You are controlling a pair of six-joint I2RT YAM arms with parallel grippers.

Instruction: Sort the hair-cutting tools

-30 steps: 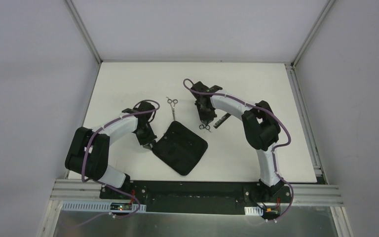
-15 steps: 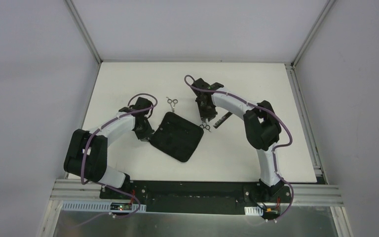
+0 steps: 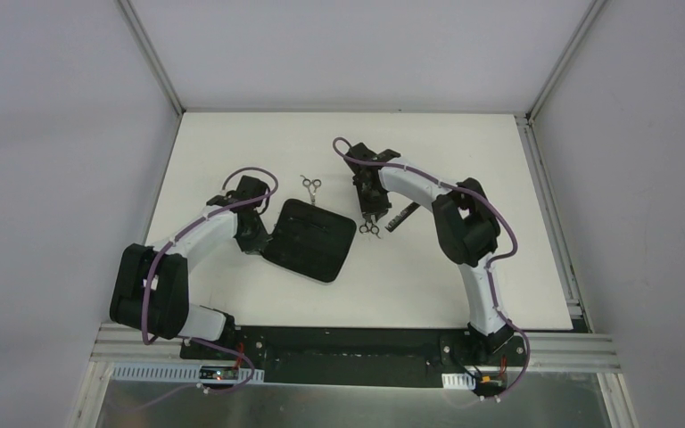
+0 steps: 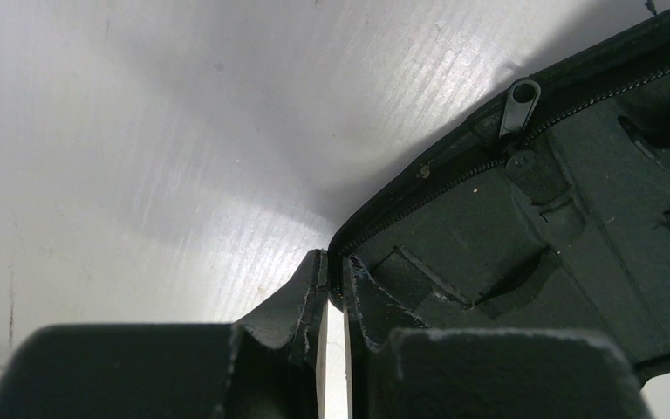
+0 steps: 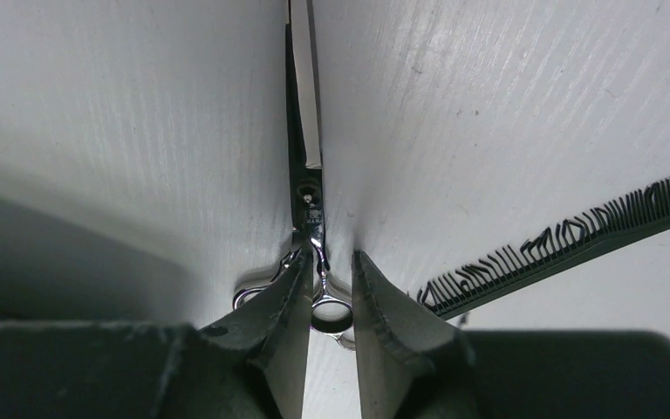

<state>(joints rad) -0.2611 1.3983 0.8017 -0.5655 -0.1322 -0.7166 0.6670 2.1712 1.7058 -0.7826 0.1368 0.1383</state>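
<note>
Left end effector (image 4: pixel 333 269) pinches the case (image 4: pixel 576 218) edge.

A white rectangular tabletop (image 3: pixel 232 152) fills the middle of the booth. Up close its surface is finely ribbed and carries a soft bright patch of glare. A plain pale grey left wall panel (image 3: pixel 53 134), a matching far wall panel (image 3: pixel 357 45) and a right wall panel (image 3: pixel 651 134) close it in. Silver aluminium frame bars (image 3: pixel 153 55) rise from the two far corners. Along the near edge run a black strip (image 3: pixel 348 343) and a silver aluminium rail (image 3: pixel 571 346). Nearer still lie a white slotted cable duct (image 3: pixel 152 373) and a brushed grey metal sheet (image 3: pixel 339 406). The light is even and diffuse, with soft shadows.
</note>
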